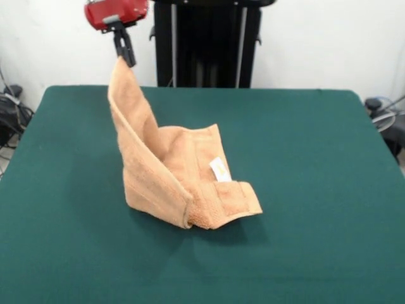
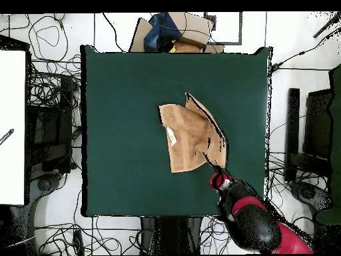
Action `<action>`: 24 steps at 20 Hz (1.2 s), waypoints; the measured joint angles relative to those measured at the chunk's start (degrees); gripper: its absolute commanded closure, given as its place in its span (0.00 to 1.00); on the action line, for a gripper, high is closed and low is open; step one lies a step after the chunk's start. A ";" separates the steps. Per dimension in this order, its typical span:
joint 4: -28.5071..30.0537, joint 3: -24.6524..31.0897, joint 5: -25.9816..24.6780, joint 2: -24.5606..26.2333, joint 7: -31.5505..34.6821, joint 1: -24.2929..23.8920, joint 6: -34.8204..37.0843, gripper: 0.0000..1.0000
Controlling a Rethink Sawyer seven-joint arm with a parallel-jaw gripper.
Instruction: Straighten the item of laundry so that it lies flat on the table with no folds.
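The light orange-tan towel (image 1: pixel 171 171) lies partly folded in the middle of the dark green table (image 1: pixel 316 190). One corner is pulled up into a tall peak at the far left. My gripper (image 1: pixel 126 58) is shut on that raised corner, well above the table. The near end of the towel is doubled over, and its white label (image 1: pixel 219 169) faces up. In the overhead view the towel (image 2: pixel 190 137) sits right of the centre of the table (image 2: pixel 120 100), with my gripper (image 2: pixel 216 175) at its lower right corner and the label (image 2: pixel 171 137) on its left side.
The black pedestal (image 1: pixel 205 44) stands behind the table's far edge. Cables and dark gear lie on the floor at both sides (image 1: pixel 9 111). Cardboard boxes (image 2: pixel 176 30) sit beyond the table's top edge in the overhead view, and a white surface (image 2: pixel 12 127) lies at the left.
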 measured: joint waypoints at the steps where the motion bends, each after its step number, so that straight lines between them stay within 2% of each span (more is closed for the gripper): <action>1: -0.12 0.31 -0.48 0.79 0.00 -1.57 0.93 1.00; 10: -3.62 0.46 -5.37 8.84 0.00 -10.83 10.28 1.00; 16: -6.90 0.50 -8.76 14.05 0.00 -14.31 14.56 1.00; 24: -10.31 2.18 -10.68 18.58 0.00 -17.41 19.45 1.00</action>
